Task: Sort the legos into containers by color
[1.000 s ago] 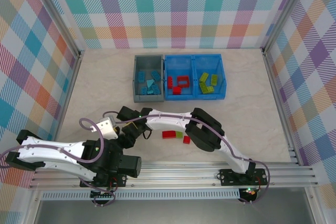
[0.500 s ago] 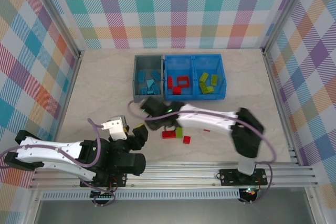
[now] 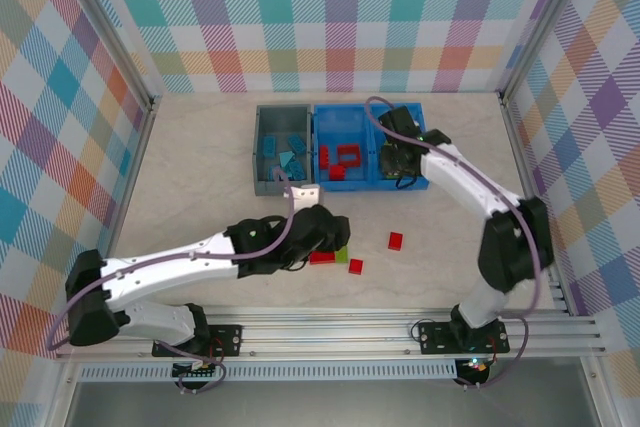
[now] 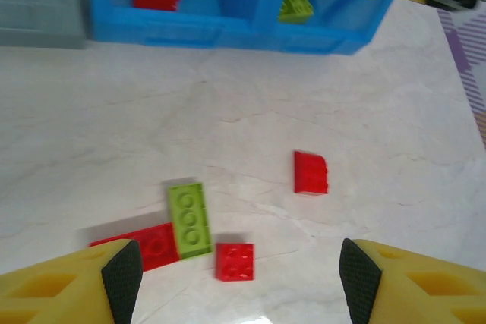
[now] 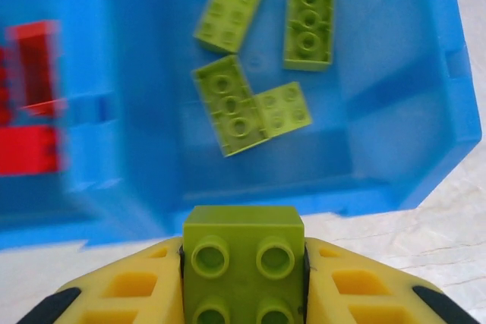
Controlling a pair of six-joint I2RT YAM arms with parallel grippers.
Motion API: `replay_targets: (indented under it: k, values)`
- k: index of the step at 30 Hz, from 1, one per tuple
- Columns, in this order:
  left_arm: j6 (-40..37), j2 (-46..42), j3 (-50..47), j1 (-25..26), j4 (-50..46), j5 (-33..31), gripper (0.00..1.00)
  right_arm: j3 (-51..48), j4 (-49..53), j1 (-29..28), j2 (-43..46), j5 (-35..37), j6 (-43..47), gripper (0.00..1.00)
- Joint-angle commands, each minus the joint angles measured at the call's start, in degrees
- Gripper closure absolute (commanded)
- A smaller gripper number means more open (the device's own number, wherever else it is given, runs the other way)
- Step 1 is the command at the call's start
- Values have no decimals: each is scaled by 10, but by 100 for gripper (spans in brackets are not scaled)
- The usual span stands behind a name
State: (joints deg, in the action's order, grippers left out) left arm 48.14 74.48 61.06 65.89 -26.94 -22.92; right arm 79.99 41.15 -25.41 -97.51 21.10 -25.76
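Left claw (image 4: 239, 282), its yellow fingers spread wide with nothing between them, hangs well above the pale marble-patterned tabletop (image 3: 190, 167), just beyond the aluminium rail (image 3: 330, 325) that carries both arm bases. Under it lie four loose pieces. A flat red plastic brick (image 4: 148, 244) touches a lime green oblong plate (image 4: 189, 218), and a small red four-stud square (image 4: 234, 261) lies just beside them. A red sloped brick (image 4: 310, 172) sits a little apart to the right.

Farther back, the small grey open-top plastic bin (image 3: 280, 187) holds light blue bricks (image 3: 288, 155). It stands side by side with the wider bright blue two-compartment bin (image 3: 350, 185). Red pieces (image 3: 325, 155), among them an open red frame (image 3: 348, 155), sit in the blue bin's left compartment. Four lime green bricks (image 5: 231, 104) lie in its right one.

Right claw (image 3: 400, 159) is poised at the near wall of that right compartment, clamped on a lime green brick (image 5: 243, 237) with four studs showing. Plaid panels (image 3: 340, 17) in pastel pink, teal, orange and yellow wall the tabletop on three sides.
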Motion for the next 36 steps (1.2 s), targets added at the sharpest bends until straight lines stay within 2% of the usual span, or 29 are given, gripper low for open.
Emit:
replay_targets:
  k: [1, 8, 14, 18, 21, 23, 26, 31, 36]
  values:
    - [-42, 14, 26, -29, 67, 94, 29, 60, 68, 16, -58, 47, -41, 68]
    - [-45, 22, 27, -45, 84, 105, 29, 163, 121, 28, -174, 107, -48, 67]
    - [-45, 16, 21, -45, 80, 104, 29, 186, 144, 30, -216, 136, -70, 65]
    - [-45, 13, 20, -45, 77, 103, 29, 193, 158, 30, -223, 146, -83, 55]
    - [-44, 12, 19, -45, 76, 103, 29, 196, 160, 28, -222, 145, -87, 43]
    - [-44, 10, 20, -45, 72, 102, 29, 201, 160, 21, -214, 146, -82, 36]
    - [-48, 10, 20, -45, 63, 99, 29, 205, 150, 4, -190, 147, -73, 32]
    - [-64, 20, 23, -46, 34, 101, 29, 223, 150, -34, -127, 146, -67, 34]
    - [-73, 57, 31, -50, 11, 130, 28, 170, 133, -60, 10, 145, -77, 36]
